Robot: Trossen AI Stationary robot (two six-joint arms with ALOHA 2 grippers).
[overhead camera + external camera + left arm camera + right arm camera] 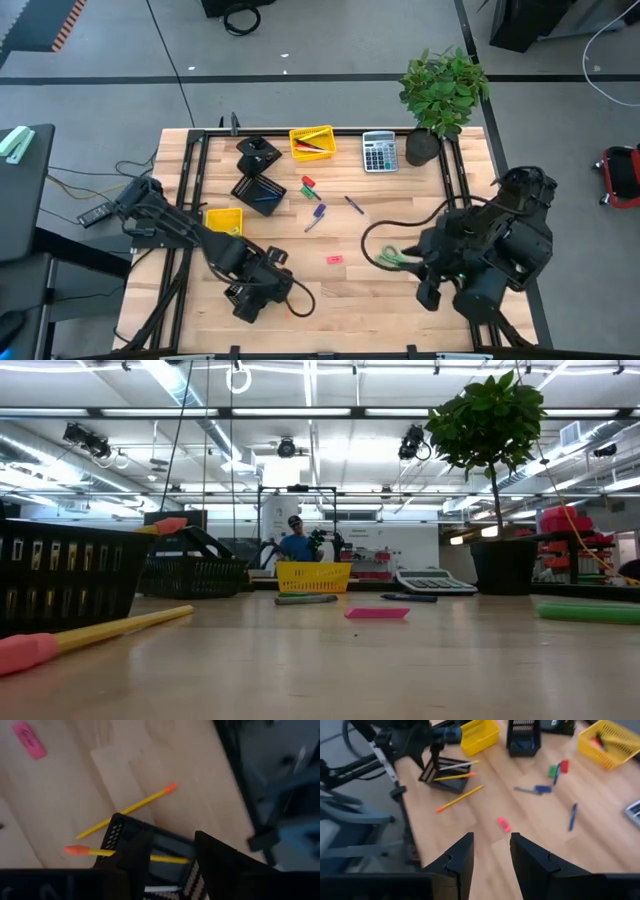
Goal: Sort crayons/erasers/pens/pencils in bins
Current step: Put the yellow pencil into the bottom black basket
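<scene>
Wooden counter [400,300] before you: your left claw [170,857] hangs parted and empty over the near black mesh bin [445,770], a pencil [127,852] resting across it, so next you likely fetch the stray pencil [460,798] just beside it, while your right claw [490,852] waits open.

1. Four bins are sitting out: a yellow bin [312,142], a second yellow bin [224,220], a black mesh bin [260,192] and a second mesh bin [429,771].
2. Three pencils are showing: a loose pencil [460,799], an orange-tipped pencil [454,776] and a pale pencil [457,766].
3. Four loose erasers are lying about: a pink eraser [335,259], a green eraser [307,182], a red eraser [311,192] and a blue eraser.
4. At least two blue sticks are lying mid-table: a blue stick [354,204] and a purple-blue stick [318,213].
5. One calculator [379,152], one potted plant [443,90] and one pair of green scissors [396,258] are resting there.
</scene>
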